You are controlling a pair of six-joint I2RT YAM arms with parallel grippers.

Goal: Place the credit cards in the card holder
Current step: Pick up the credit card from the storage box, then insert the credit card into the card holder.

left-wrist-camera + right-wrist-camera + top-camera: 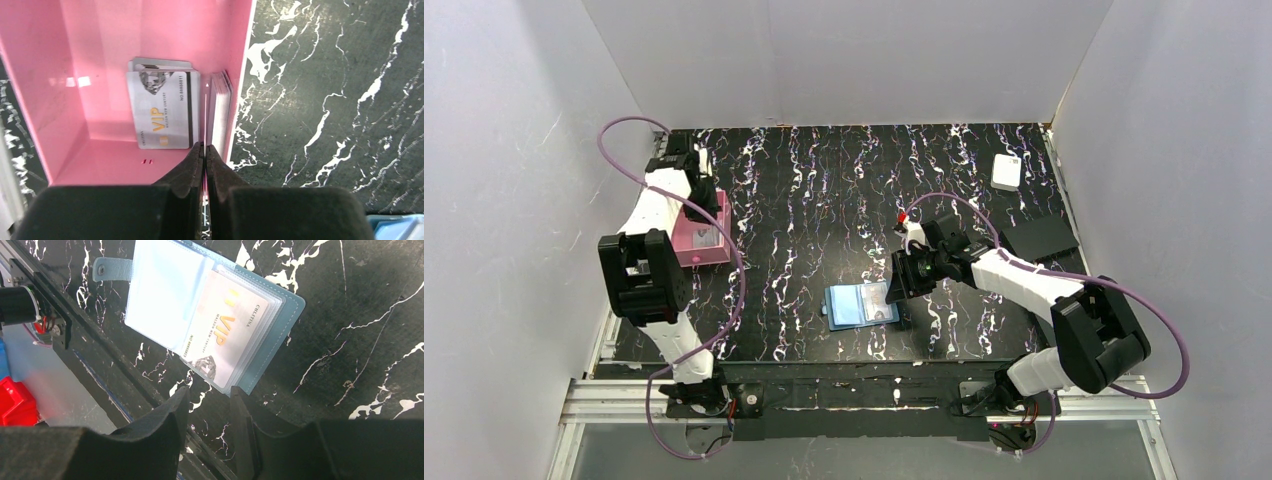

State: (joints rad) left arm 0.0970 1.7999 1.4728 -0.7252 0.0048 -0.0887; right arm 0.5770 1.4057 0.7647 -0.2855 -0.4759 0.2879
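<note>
Right hand (209, 395) nearest the lens: narrow gap, holding nothing, just beside the open card holder (155, 295), which lies flat on the desk (350, 300). One VIP card (225, 335) sits in its clear sleeve. The other credit cards (162, 110) lie in the pink tray (100, 40), some on edge against its wall. Left hand (205, 150) over the tray, pressed together — a thin pale edge between the fingers, cannot tell if it is a gripped card. Judgement: early — most cards left.

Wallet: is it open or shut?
Open. The wallet lies spread flat on the table, clear sleeves facing up, one card inside, snap tab undone.
</note>
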